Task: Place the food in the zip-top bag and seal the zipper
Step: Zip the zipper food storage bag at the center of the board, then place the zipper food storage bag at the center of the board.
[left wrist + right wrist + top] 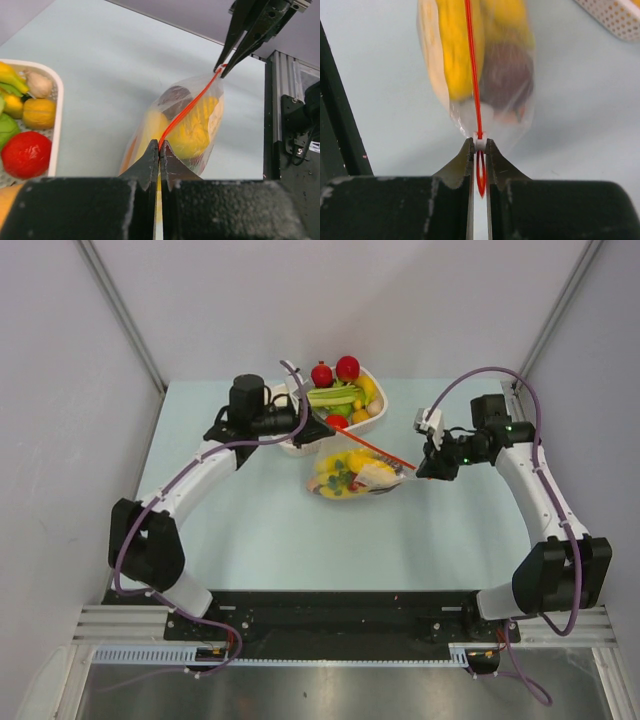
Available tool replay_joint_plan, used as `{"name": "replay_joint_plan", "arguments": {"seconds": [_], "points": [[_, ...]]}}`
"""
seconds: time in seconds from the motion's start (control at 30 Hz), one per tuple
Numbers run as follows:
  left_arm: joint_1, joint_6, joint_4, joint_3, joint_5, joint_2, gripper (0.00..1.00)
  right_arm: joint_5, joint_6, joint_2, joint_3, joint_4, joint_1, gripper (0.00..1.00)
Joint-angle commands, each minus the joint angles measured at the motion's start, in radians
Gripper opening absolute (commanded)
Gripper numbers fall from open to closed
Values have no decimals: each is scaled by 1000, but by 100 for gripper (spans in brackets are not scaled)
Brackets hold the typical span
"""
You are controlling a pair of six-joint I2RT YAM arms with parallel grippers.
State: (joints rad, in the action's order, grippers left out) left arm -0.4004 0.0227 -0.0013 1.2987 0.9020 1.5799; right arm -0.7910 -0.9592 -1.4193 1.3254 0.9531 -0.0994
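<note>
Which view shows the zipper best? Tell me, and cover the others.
Left wrist: the zipper runs whole, taut between the left tool and right tool. Right wrist shows it close but cropped at top; top external, only a thin line.

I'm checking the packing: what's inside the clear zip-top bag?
The zip-top bag holds a yellow banana bunch and a dark purple-brown vegetable. Smaller pieces among them are partly covered, too blurred to name.

SURFACE: a pale mint tabletop (250, 540) is filling the middle | WALLS: white panels (340, 300) are closing it in at 9, 12 and 3 o'clock | EDGE: an aluminium rail (120, 625) is running along 6 o'clock | LIGHT: even light is falling
</note>
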Motion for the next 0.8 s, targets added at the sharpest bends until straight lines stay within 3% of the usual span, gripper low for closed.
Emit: {"name": "replay_joint_plan", "arguments": {"seconds": [0.0,0.23,0.4,0.57,0.67,0.77], "points": [[63,-1,27,71,-23,-43,0,61,-114,16,-12,153,69,0],[74,-3,9,80,-9,-44,0,50,-141,36,-12,162,129,0],[60,42,-135,64,57,-95,0,6,-142,100,-12,228,127,0],[-27,170,-380,-59,84,-300,0,-50,-168,236,-14,399,115,0],[-77,143,-466,-131,71,-418,0,-54,-187,302,-29,565,109,0],[-92,91,-516,-171,55,-487,0,-13,-148,396,-66,561,54,0]]}}
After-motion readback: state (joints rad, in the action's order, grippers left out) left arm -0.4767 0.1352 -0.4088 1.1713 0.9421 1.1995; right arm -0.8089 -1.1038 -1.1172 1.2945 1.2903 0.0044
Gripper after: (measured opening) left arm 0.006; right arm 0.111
